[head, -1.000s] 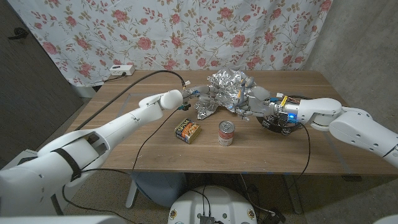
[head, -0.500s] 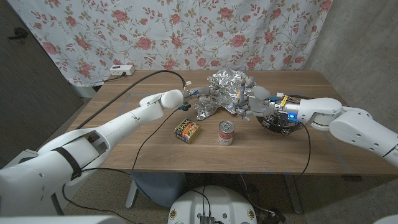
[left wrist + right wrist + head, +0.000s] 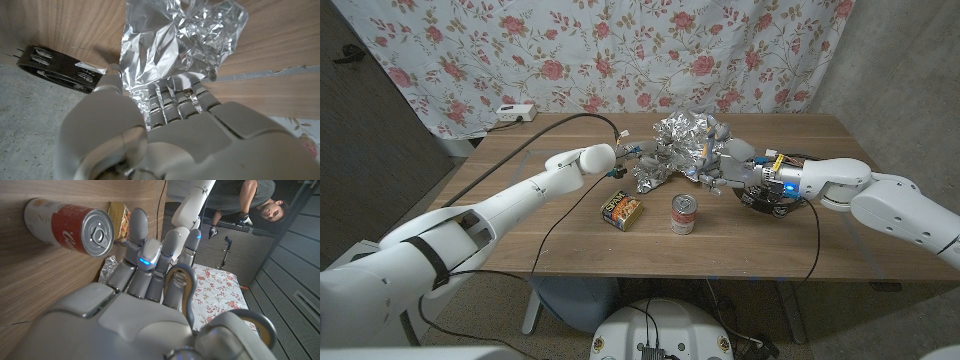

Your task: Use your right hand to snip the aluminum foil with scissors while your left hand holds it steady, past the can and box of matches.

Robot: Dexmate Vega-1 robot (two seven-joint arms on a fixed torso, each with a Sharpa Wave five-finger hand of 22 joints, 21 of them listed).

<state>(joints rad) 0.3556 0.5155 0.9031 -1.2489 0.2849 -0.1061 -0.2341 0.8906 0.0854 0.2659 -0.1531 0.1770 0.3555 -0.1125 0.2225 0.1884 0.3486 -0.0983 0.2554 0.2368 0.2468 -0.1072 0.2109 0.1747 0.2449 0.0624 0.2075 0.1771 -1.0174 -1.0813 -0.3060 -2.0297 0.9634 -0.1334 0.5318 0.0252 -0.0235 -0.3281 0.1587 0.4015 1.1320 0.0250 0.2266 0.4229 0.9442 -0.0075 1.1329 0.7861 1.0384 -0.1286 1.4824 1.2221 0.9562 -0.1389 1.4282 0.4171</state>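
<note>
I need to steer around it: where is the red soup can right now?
In the head view the red-labelled metal can stands upright near the table's front edge, just right of the yellow-and-blue tin of Spam, in front of the crumpled aluminium foil.

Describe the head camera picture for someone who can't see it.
Two white robot arms meet at a crumpled sheet of foil on a wooden table: the left hand holds its edge, the right hand holds scissors against it. Nearer the camera stand a can and a tin of Spam.
</note>
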